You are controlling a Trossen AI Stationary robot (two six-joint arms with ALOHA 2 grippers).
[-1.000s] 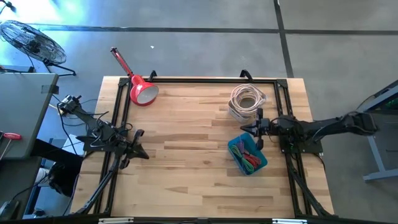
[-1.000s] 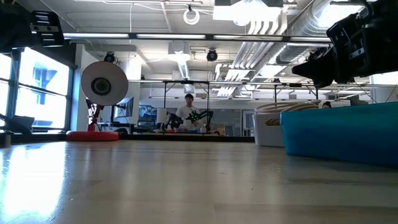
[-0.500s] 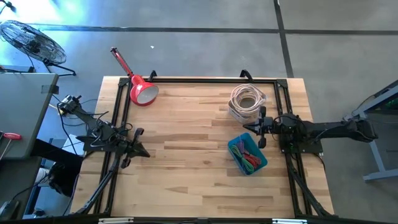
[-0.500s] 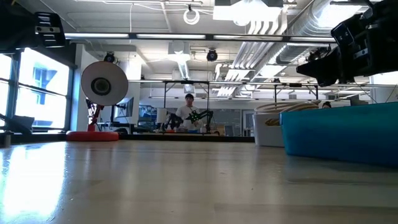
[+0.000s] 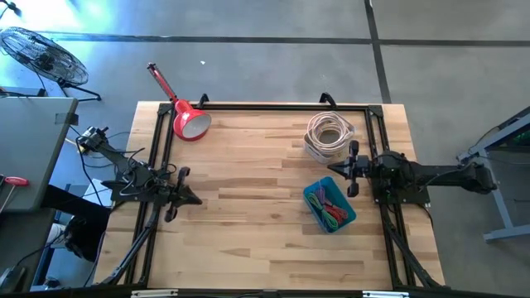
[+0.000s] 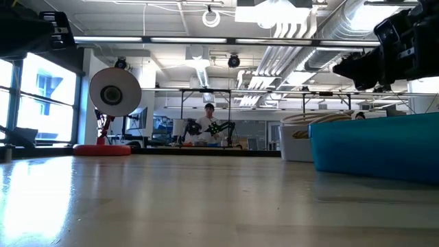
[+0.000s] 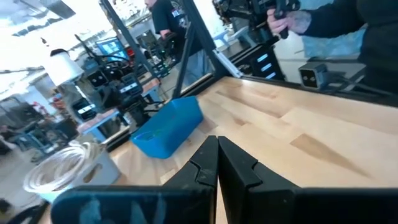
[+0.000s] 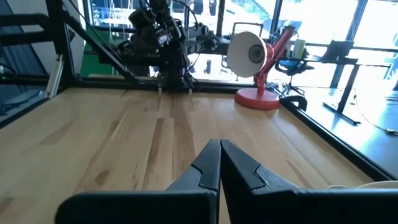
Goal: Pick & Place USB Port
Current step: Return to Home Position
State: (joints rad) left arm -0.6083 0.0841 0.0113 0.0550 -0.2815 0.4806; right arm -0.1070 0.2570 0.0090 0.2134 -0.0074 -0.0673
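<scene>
A blue bin (image 5: 330,204) holding coloured cables stands on the table's right half; it also shows in the left wrist view (image 7: 166,127) and low view (image 6: 374,147). A pale box with a coiled white cable (image 5: 330,135) stands beyond it toward the far edge. My right gripper (image 5: 331,168), shut and empty, hovers between box and bin, pointing left; its shut fingers (image 8: 219,152) meet over bare wood. My left gripper (image 5: 196,200) is shut (image 7: 217,149) and waits at the table's left edge, holding nothing. I cannot make out a separate USB part.
A red desk lamp (image 5: 186,118) stands at the far left corner, also seen in the right wrist view (image 8: 258,62). A black frame (image 5: 265,106) runs around the table. A person's hand and sleeve (image 7: 323,25) show beyond the table. Bare wood (image 5: 257,207) lies between the arms.
My right gripper has drawn back a little toward the table's right edge, staying shut and at about the same height. Bin, box and lamp have kept their places.
</scene>
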